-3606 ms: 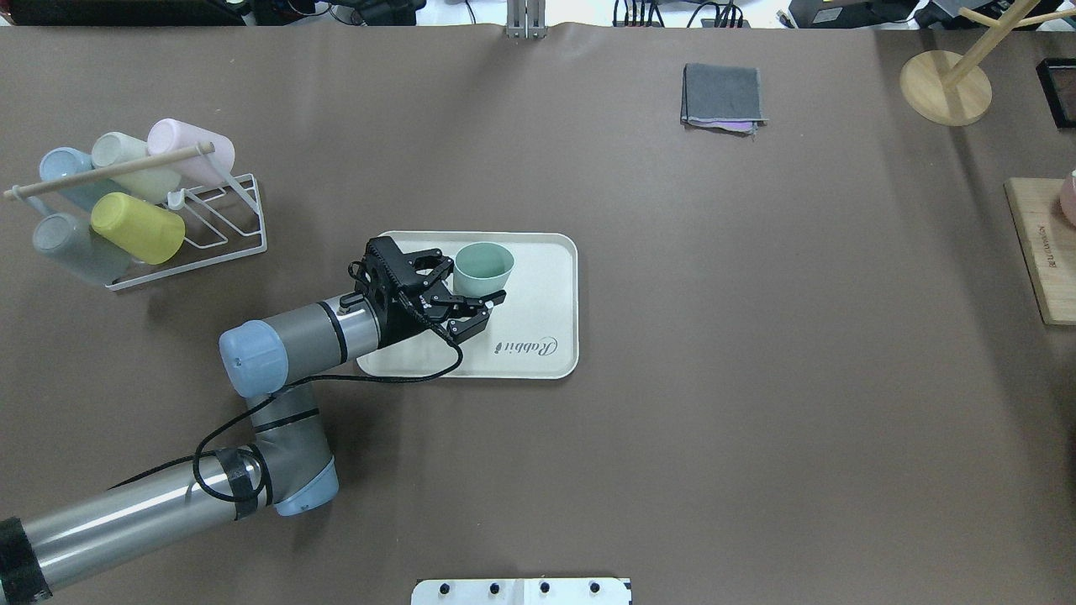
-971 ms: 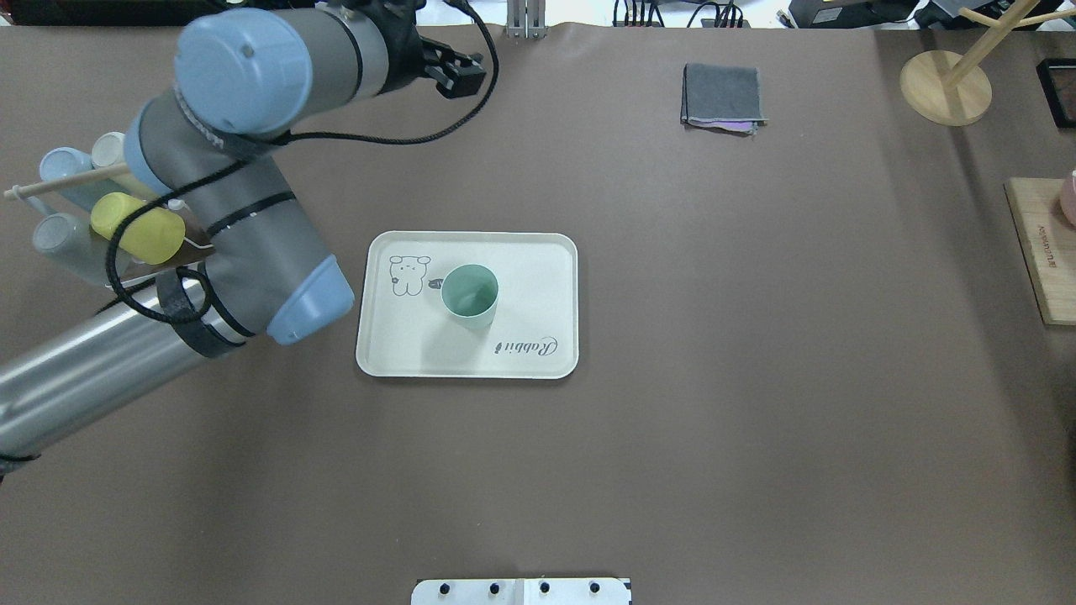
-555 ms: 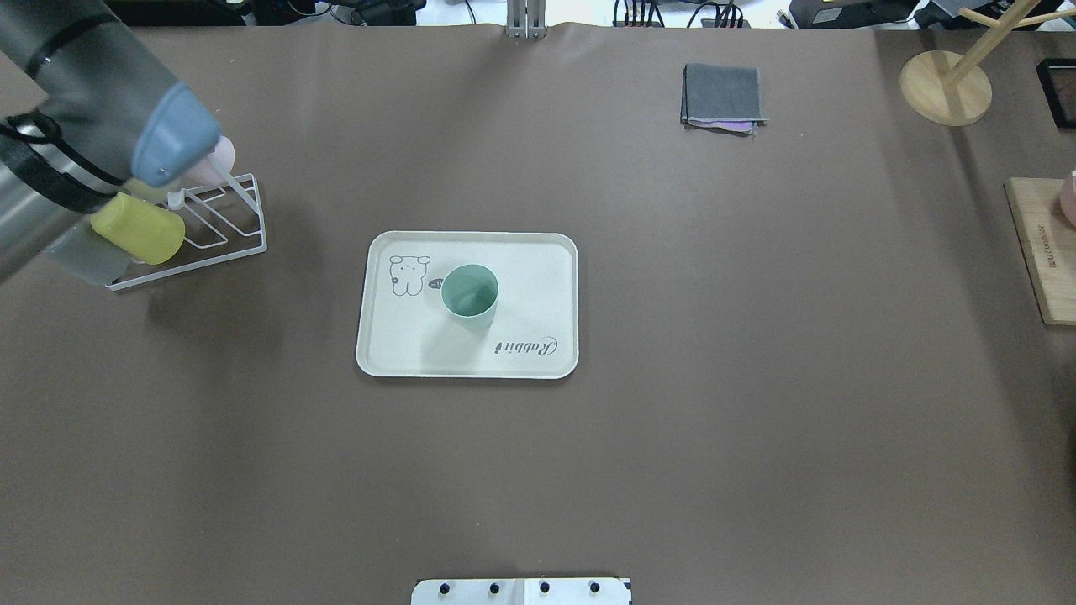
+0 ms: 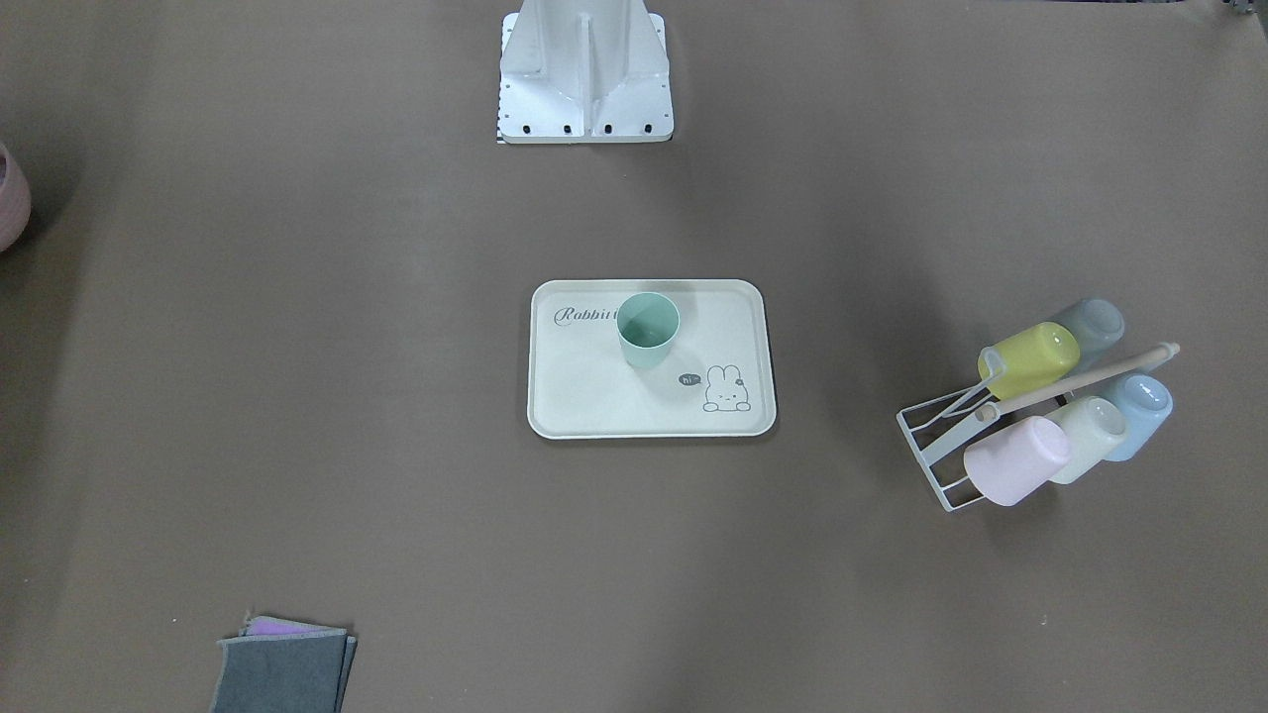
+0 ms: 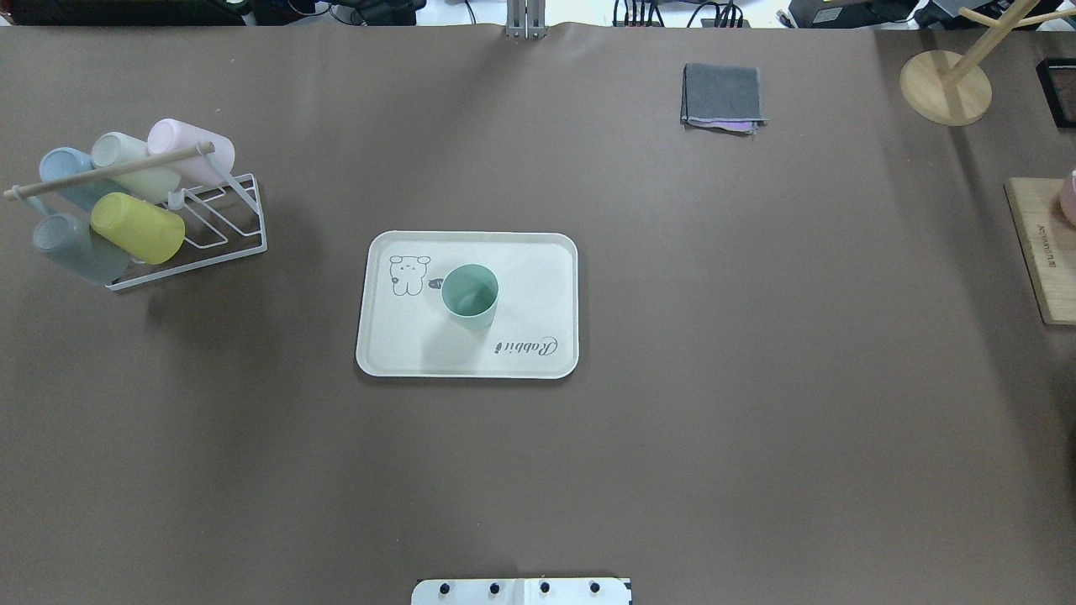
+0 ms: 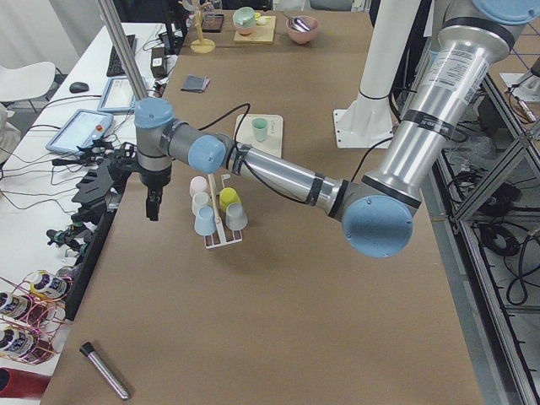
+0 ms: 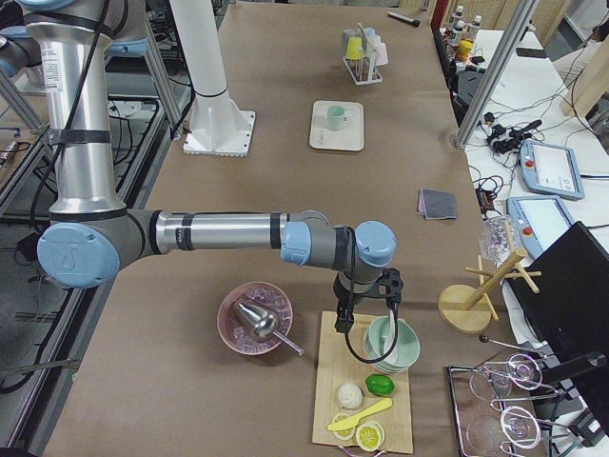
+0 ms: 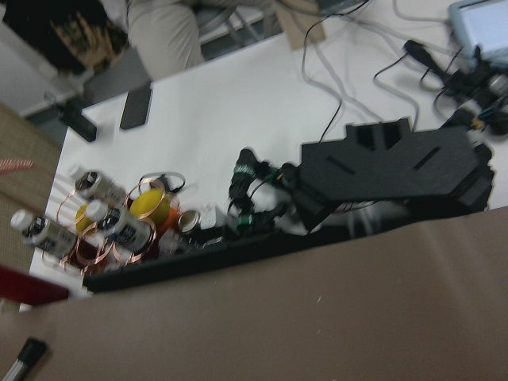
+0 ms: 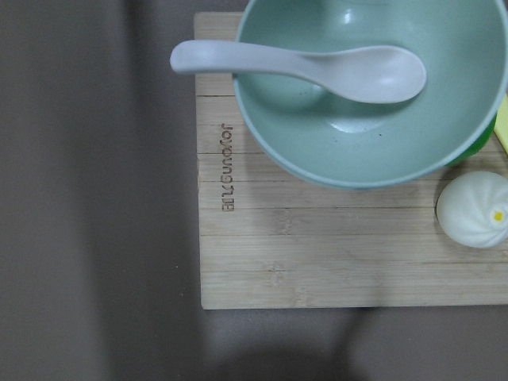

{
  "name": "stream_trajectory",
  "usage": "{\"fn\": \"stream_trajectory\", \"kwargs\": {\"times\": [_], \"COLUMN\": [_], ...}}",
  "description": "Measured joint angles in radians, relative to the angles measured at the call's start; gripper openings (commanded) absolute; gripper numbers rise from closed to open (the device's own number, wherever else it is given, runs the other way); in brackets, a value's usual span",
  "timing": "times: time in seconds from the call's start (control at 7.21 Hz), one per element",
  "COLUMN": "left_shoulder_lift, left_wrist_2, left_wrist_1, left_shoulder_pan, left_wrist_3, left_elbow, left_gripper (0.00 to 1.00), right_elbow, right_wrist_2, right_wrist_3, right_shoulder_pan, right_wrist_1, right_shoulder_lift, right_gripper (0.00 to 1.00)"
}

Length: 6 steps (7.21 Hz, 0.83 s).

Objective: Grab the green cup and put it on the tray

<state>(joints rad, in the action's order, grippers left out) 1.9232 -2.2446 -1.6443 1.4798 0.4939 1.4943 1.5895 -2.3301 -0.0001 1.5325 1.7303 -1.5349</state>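
Note:
The green cup point(image 5: 470, 292) stands upright on the cream tray point(image 5: 538, 277), near its middle beside the bunny drawing; nothing touches it. It also shows in the front-facing view point(image 4: 648, 330) on the tray point(image 4: 594, 391) and in the left exterior view point(image 6: 260, 128). My left gripper point(image 6: 153, 209) hangs far from the tray, past the cup rack at the table's edge; it is open. My right gripper point(image 7: 344, 320) hangs over a wooden board at the table's other end; it is open.
A white wire rack point(image 5: 197, 244) with several pastel cups, one yellow-green point(image 5: 139, 227), stands left of the tray. A folded grey cloth point(image 5: 723, 94) lies at the back. A wooden board point(image 9: 278, 254) bears a green bowl point(image 9: 357, 151) with a white spoon.
The left gripper let go of the green cup, which now stands upright on the tray. The left arm rose, swung left over the rack and left the overhead view.

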Motion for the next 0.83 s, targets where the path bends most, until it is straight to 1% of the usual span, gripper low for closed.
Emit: {"fn": "stream_trajectory", "kwargs": {"times": [0.14,0.28,0.55,0.83], "left_shoulder_lift": [-0.079,-0.155,-0.288,-0.377], "left_wrist_2": [-0.064,-0.094,-0.107,-0.108], "left_wrist_1": [0.0,0.004,0.004,-0.002], "left_shoulder_pan": [0.029,0.045,0.055,0.057], "left_wrist_3": [-0.011,-0.07,-0.197,-0.281], "left_elbow": [-0.001,0.006,0.035,0.049], "left_gripper": [0.98,0.98,0.98,0.98], "right_elbow": [0.0,0.001,0.001,0.0], "right_wrist_2": [0.0,0.0,-0.001,-0.002], "right_wrist_3": [0.007,0.02,0.032,0.034], "right_shoulder_pan": [0.0,0.0,0.0,0.0], "right_wrist_1": [0.0,-0.001,-0.002,-0.004], "right_shoulder_lift": [0.002,0.003,0.004,0.003], "right_gripper": [1.0,1.0,1.0,1.0]}}
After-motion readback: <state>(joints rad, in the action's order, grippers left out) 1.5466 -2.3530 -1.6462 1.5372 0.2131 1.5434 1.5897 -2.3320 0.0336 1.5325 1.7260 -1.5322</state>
